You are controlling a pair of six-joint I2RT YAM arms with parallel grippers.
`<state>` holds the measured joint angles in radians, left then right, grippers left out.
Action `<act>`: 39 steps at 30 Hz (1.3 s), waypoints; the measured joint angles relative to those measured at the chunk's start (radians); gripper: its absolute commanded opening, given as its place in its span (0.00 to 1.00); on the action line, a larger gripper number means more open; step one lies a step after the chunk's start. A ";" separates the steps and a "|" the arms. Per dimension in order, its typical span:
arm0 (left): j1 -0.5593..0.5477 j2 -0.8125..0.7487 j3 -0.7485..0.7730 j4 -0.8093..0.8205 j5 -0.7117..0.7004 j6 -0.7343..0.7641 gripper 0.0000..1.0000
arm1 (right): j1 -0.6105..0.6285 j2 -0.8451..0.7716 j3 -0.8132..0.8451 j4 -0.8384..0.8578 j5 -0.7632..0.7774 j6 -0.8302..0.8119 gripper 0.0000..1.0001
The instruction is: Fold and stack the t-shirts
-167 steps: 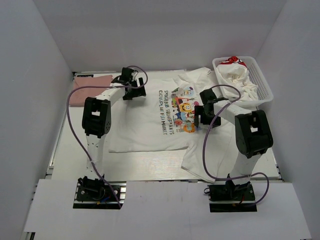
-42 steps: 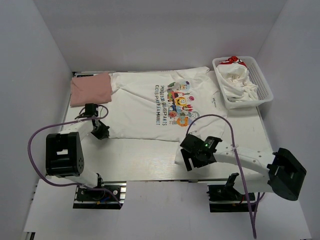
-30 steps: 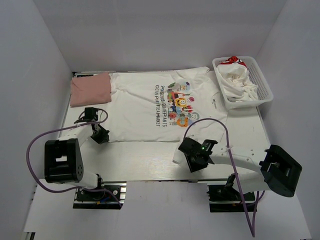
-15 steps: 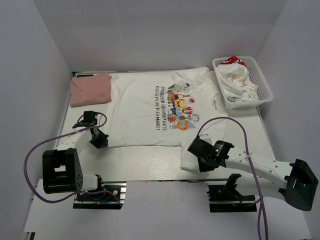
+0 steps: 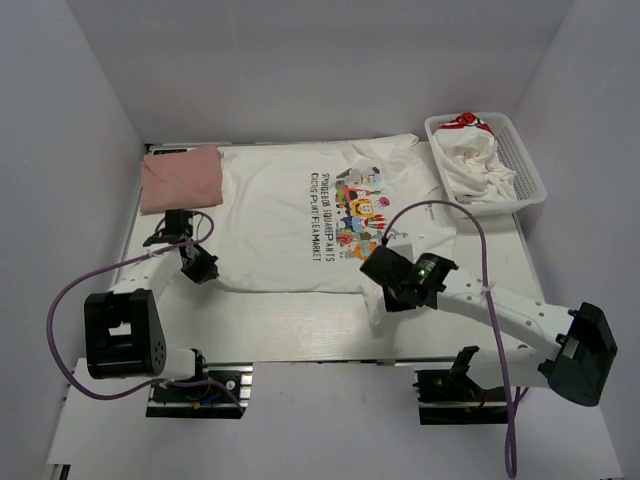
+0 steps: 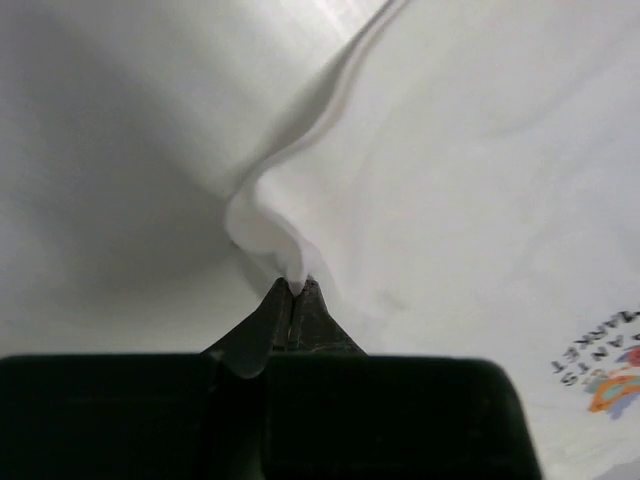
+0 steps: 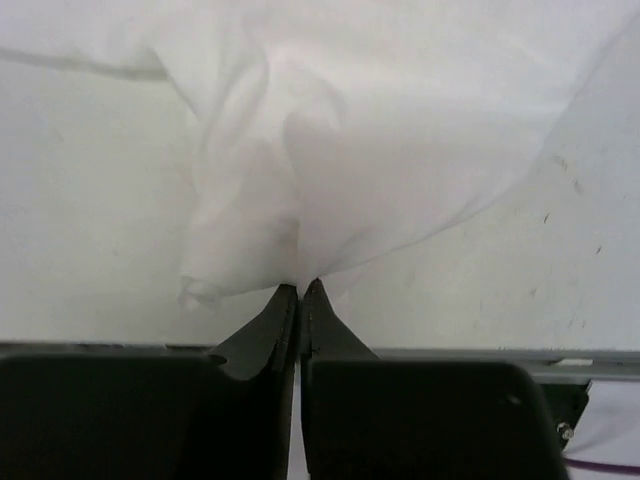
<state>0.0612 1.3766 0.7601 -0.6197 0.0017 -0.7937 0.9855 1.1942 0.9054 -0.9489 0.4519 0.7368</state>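
1. Both my arms have shifted in the last half second. My right hand (image 5: 388, 283) has come in from the near edge of the table (image 5: 280, 325) toward the print, bringing its bunch of cloth along. My left hand (image 5: 201, 267) has moved a little farther from me along the hem.
2. Far left, the pink t-shirt (image 5: 180, 178) lies folded in the back corner, just beside the hem of the printed t-shirt (image 5: 280, 215) and apart from both hands.
3. My left hand is pinched shut on the near hem corner of the printed t-shirt. In the wrist view the fingertips (image 6: 296, 288) meet on a small raised peak of fabric.
4. The printed t-shirt lies face up in the middle of the table. Its long axis runs left to right, with the hem toward the pink one and the neck toward the basket (image 5: 528, 165).
5. I judge this cloth light, limp and a little slippery on the table. It holds no shape, so pinches at corners or seams work best, and both hands need to move together to keep the edge taut.
6. My right hand is clamped on the near sleeve, which hangs crumpled from the closed tips (image 7: 300, 290).
7. Far right, more white t-shirts (image 5: 472, 155) sit heaped in the basket, one showing red.
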 measured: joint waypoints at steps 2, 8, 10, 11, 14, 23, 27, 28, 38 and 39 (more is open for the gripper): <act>0.000 0.020 0.053 -0.002 -0.001 0.000 0.00 | -0.038 0.040 0.057 0.030 0.034 -0.024 0.00; 0.000 0.119 0.208 -0.007 -0.001 0.001 0.00 | -0.194 0.142 0.177 0.105 0.101 -0.139 0.00; 0.000 0.153 0.249 -0.010 0.000 0.001 0.00 | -0.236 0.164 0.206 0.138 0.113 -0.182 0.00; 0.001 0.169 0.269 -0.012 0.000 0.001 0.00 | -0.267 0.185 0.234 0.148 0.121 -0.201 0.00; 0.001 0.230 0.343 -0.017 0.000 0.003 0.00 | -0.335 0.265 0.325 0.191 0.134 -0.270 0.00; 0.000 0.450 0.596 0.000 -0.003 0.012 0.00 | -0.478 0.484 0.567 0.286 0.132 -0.425 0.00; -0.002 0.499 0.629 0.030 -0.007 0.018 0.00 | -0.516 0.557 0.642 0.307 0.119 -0.486 0.00; -0.002 0.512 0.637 0.037 -0.008 0.019 0.00 | -0.524 0.581 0.664 0.310 0.116 -0.498 0.00; -0.005 0.675 0.758 0.144 0.034 0.060 0.49 | -0.586 0.839 0.874 0.333 0.098 -0.572 0.26; -0.005 0.690 0.767 0.150 0.042 0.072 0.66 | -0.593 0.870 0.903 0.326 0.098 -0.567 0.72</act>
<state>0.0563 2.0666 1.5272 -0.4698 0.0433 -0.7219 0.3923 2.0640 1.8088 -0.6231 0.5503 0.1699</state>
